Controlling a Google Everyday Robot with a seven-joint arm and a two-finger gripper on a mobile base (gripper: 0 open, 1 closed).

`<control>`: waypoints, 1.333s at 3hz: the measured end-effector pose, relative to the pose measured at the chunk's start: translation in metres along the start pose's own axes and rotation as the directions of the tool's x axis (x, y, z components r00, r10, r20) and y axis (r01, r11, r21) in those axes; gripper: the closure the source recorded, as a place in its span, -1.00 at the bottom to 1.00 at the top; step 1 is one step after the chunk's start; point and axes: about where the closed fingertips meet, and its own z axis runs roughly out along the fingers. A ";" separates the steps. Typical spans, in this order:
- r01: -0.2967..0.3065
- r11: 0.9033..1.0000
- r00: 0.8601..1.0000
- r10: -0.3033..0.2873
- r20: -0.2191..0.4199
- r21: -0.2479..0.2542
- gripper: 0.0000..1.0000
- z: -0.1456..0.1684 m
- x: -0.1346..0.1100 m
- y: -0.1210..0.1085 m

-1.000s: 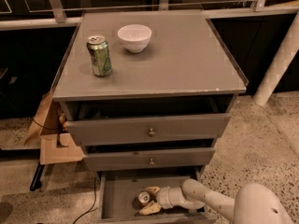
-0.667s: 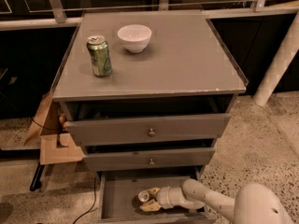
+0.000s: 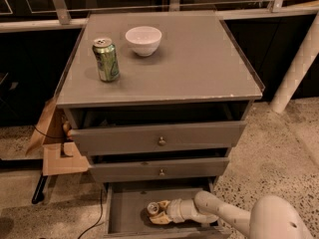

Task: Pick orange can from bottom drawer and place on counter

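Hardly anything is changing over the last second, and that is telling. The counter (image 3: 199,68), sitting well above the bottom drawer (image 3: 124,213), is carrying only a green can (image 3: 106,59) and a white bowl (image 3: 143,40), so the placing step is not yet done. The bottom drawer is standing pulled out, and the white arm (image 3: 224,214) is reaching into it from its right side, lying low over the drawer floor. The gripper (image 3: 156,212) is sitting near the middle of the drawer, toward its front panel, just where it was a second ago apart from a very slight shift. Its two tan fingers are lying one on each side of the orange can (image 3: 152,208), closed down to about the can's width, so it seems to be gripping the can rather than approaching it.

With so little movement, I am reading this as the grasp settling and the lift not yet beginning. The can is resting inside the drawer, on or just above the floor. It appears to be standing upright, its silver top facing up. Its long axis is running roughly upright from the drawer floor.
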 end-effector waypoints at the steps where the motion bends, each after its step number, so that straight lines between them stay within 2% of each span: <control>1: 0.000 1.000 1.000 0.000 0.000 0.000 1.00 0.000 0.000 0.000; 2: 0.011 1.000 1.000 -0.011 0.009 0.006 1.00 -0.011 -0.018 0.007; 3: 0.019 0.999 1.000 -0.020 0.010 0.043 1.00 -0.042 -0.059 0.015; 4: -0.014 0.999 0.999 0.017 -0.043 0.047 1.00 -0.088 -0.127 0.053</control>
